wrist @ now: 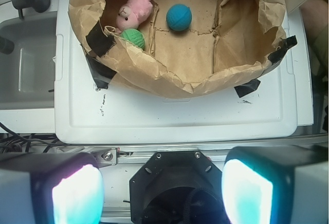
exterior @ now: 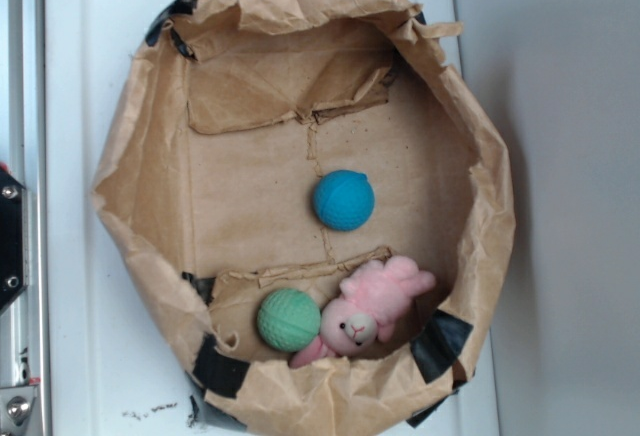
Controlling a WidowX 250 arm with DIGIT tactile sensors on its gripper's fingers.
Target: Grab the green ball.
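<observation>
The green ball [exterior: 288,319] is a small pale mint ball with a ribbed grid surface. It lies at the near edge of the brown paper bin [exterior: 140,146], touching the pink plush bunny [exterior: 372,308]. In the wrist view the green ball [wrist: 134,37] sits low at the bin's left, partly hidden by the crumpled paper wall. My gripper [wrist: 162,193] hovers high above and well outside the bin, over the robot's black base. It is open, its two glowing pads [wrist: 77,196] wide apart with nothing between them. The exterior view does not show the gripper.
A blue-teal ball [exterior: 343,200] lies alone near the bin's middle. The bin stands on a white plastic lid [wrist: 169,116], its corners held with black tape [wrist: 98,54]. A grey sink [wrist: 25,64] lies left of the lid in the wrist view.
</observation>
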